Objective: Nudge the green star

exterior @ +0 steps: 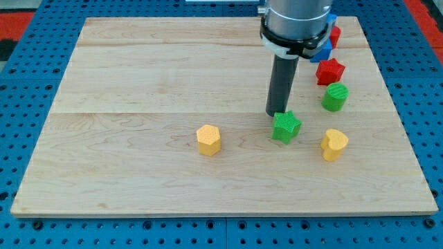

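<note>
The green star point(286, 127) lies on the wooden board point(138, 83), right of the middle. My tip point(275, 114) stands at the star's upper left edge, touching it or very close. The rod rises from there toward the view's top, where the arm's grey body hides part of the board's far edge.
A yellow hexagon block point(208, 140) lies left of the star. A yellow heart-like block point(333, 144) lies to its right. A green cylinder point(335, 97) and a red star point(330, 70) sit above that. A blue block point(324, 52) and a red block point(335, 36) are partly hidden by the arm.
</note>
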`<state>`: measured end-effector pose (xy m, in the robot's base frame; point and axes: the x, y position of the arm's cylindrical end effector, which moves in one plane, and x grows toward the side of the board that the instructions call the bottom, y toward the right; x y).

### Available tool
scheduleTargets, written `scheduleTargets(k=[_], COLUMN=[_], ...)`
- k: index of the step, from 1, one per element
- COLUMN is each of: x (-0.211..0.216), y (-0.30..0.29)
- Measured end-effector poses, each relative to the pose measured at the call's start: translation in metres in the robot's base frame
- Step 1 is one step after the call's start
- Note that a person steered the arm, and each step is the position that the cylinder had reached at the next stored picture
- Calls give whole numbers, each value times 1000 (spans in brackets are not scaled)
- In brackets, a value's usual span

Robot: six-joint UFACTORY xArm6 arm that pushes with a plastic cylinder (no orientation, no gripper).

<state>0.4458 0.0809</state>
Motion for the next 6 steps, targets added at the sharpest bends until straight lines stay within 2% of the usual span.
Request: scheduleTargets(k=[2, 3, 6], x=[10, -10, 13], y=[-2, 1, 9])
